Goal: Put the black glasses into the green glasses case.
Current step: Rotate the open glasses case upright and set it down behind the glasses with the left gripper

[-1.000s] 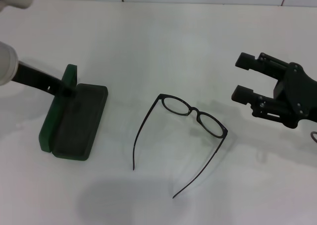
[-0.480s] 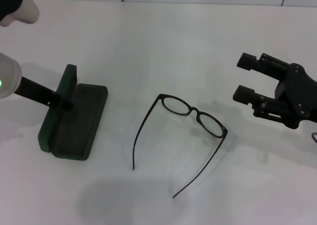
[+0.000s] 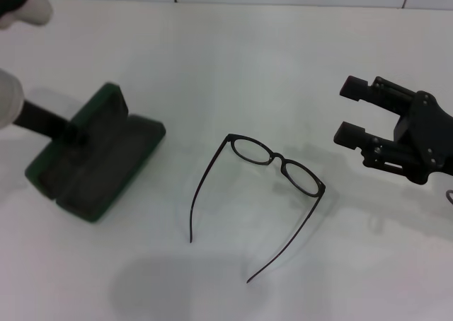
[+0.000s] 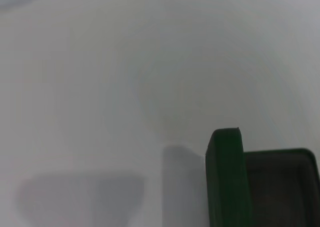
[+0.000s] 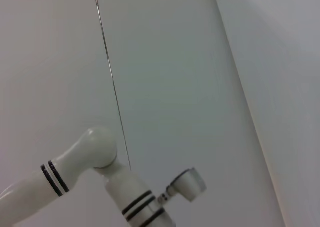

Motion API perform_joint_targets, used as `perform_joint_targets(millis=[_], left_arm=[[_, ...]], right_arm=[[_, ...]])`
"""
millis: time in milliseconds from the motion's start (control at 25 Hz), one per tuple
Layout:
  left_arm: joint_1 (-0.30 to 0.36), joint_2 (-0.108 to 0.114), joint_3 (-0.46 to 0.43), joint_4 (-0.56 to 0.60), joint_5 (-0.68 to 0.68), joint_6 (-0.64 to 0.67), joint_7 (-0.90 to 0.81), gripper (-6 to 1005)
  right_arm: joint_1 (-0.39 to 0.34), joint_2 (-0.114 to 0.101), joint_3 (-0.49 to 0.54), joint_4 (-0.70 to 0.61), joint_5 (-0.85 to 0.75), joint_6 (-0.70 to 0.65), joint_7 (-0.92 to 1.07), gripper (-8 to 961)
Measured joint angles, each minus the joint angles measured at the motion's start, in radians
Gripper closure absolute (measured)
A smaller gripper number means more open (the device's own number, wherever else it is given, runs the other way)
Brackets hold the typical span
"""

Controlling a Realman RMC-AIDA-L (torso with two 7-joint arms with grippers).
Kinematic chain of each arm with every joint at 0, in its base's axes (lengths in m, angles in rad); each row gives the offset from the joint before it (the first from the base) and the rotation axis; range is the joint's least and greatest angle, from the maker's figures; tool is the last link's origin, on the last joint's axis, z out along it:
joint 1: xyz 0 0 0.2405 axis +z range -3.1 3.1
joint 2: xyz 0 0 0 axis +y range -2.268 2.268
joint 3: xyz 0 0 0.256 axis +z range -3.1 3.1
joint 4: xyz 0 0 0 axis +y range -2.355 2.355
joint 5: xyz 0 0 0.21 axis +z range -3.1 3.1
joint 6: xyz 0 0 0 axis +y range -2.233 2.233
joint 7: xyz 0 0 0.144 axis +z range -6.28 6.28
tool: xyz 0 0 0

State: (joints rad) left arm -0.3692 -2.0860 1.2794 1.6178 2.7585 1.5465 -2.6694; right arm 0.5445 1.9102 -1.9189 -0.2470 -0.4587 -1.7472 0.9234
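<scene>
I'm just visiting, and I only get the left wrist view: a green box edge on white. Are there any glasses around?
Observer: Yes. In the head view the black glasses lie on the table, arms unfolded, to the right of the green glasses case and apart from it.
Operator: Is the box open?
Observer: Open, with nothing inside; the left claw is at its lid.
Operator: And the other arm?
Observer: The right claw hovers open to the right of the glasses, holding nothing.
</scene>
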Motion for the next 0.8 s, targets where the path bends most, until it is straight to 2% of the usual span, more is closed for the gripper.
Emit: perform_joint_targets(millis=[240, 360, 440, 560, 800], left_arm=[[-0.046, 0.000, 0.011, 0.093, -0.008, -0.015, 0.130, 803], [-0.090, -0.002, 0.082, 0.081, -0.011, -0.075, 0.254, 801], [-0.137, -0.002, 0.140, 0.030, -0.009, -0.153, 0.332, 799], [-0.214, -0.004, 0.182, -0.062, -0.018, -0.249, 0.430, 797], [-0.315, -0.004, 0.274, -0.243, -0.024, -0.387, 0.555, 792]], right_arm=[[0.003, -0.002, -0.002, -0.009, -0.017, -0.016, 0.000, 202], [0.022, -0.002, -0.002, -0.018, -0.077, -0.062, 0.000, 202], [0.038, -0.002, -0.002, -0.023, -0.123, -0.102, 0.002, 202], [0.055, 0.002, -0.003, -0.032, -0.189, -0.147, 0.008, 202], [0.059, 0.042, -0.004, -0.041, -0.240, -0.123, 0.006, 202]])
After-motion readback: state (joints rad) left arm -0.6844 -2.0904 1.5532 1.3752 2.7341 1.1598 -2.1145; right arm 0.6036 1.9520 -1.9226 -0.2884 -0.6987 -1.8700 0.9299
